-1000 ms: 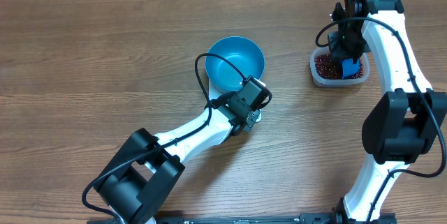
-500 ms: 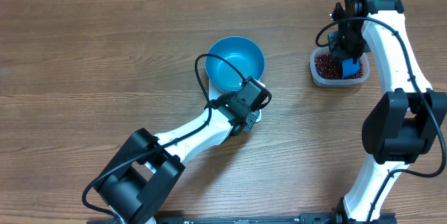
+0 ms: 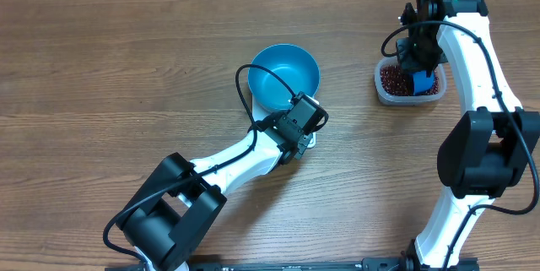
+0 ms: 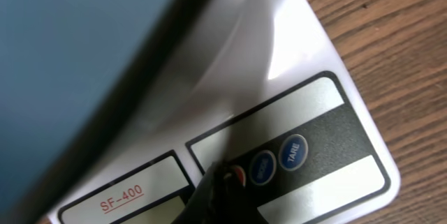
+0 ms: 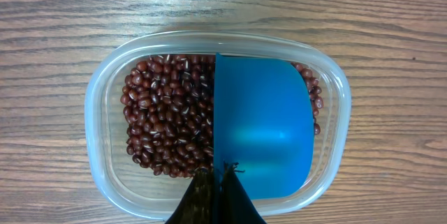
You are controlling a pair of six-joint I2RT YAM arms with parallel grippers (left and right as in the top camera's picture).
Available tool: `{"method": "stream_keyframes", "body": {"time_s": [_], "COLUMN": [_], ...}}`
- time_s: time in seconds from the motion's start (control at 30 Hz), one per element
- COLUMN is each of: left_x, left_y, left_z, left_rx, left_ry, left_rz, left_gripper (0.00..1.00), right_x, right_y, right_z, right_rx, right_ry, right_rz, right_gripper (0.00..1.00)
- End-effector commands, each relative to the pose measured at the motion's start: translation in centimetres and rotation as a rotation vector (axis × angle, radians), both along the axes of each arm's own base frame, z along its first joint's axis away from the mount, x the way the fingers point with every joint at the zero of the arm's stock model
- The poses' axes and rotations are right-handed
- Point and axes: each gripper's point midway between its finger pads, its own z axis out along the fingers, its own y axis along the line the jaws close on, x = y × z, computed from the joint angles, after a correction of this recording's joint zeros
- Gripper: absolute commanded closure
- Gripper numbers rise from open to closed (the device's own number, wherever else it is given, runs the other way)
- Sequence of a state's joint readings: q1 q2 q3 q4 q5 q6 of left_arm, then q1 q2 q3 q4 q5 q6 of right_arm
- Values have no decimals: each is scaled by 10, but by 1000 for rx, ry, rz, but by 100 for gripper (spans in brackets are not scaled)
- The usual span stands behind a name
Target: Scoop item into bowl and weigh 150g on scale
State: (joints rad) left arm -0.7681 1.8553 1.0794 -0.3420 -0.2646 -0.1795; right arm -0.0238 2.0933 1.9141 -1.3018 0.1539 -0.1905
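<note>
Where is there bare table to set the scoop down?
Bare wood runs between the blue bowl and the bean tub, and across the table left of the bowl. It is crowded at the button edge of the scale, where the left gripper sits, and over the tub, where the right gripper holds the scoop.

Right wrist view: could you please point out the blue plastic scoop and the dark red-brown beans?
blue plastic scoop (image 5: 262, 137), right wrist view, its broad face.
dark red-brown beans (image 5: 164, 123), right wrist view, heap's middle.

Left arm (image 3: 236, 157) stretched diagonally forward, fingers (image 4: 208, 199) closed, pointing down. Right arm (image 3: 477, 51) extended far forward, fingers (image 5: 206, 202) clamped on scoop (image 5: 262, 133).
</note>
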Motion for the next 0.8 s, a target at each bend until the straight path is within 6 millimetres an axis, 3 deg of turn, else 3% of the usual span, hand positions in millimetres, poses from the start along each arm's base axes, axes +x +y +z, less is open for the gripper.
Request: {"method": "stream_keyframes", "body": {"time_s": [0.0,0.77], "left_x": [1,0], "left_y": [9,1], "left_z": [-8,-10], "left_rx": [44,10], "left_ry": [-7,9], "left_rz": [5,-16], "left_gripper": [96,96], "right_x": [6,5], "right_y": [-4,-4], "right_z": [-7,-8], "right_rx": [7,6], "right_ry": [-12,-11], "right_rz": [-18,-18], "right_gripper": [96,96]}}
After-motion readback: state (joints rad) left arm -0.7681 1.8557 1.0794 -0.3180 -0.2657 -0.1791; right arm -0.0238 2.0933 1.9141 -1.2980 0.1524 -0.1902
